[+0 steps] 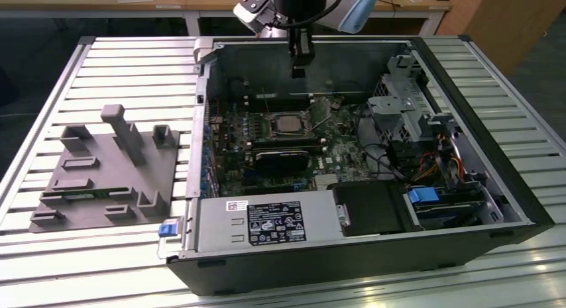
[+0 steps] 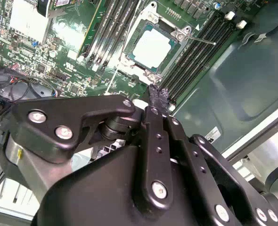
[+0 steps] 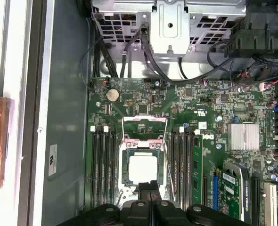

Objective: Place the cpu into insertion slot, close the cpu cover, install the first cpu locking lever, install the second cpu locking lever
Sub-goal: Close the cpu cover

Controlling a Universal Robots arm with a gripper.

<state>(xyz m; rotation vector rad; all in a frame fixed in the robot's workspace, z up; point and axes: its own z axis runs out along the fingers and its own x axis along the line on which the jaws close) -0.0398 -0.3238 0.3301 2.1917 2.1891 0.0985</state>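
The cpu [image 1: 285,124] lies flat in the insertion slot [image 3: 124,169] of the motherboard, its silver top showing in both wrist views [image 2: 152,45] [image 3: 143,168]. A silver cpu cover frame [image 2: 177,34] surrounds the chip; I cannot tell whether it is pressed flat. Two thin wire levers [image 2: 201,40] [image 3: 169,165] stick out from the socket's sides. My gripper [image 1: 299,71] hangs above the open case over the socket. Its black fingers are partly open with nothing between them [image 2: 159,96] [image 3: 149,187], clear of the chip.
The open computer case [image 1: 460,102] rests on a slatted metal table [image 1: 132,63]. A grey fixture block [image 1: 102,169] sits at the exterior view's left. Memory slots [image 3: 103,165] flank the socket. A finned heatsink [image 3: 244,136], cables [image 3: 129,56] and a drive cage [image 1: 402,102] crowd the case.
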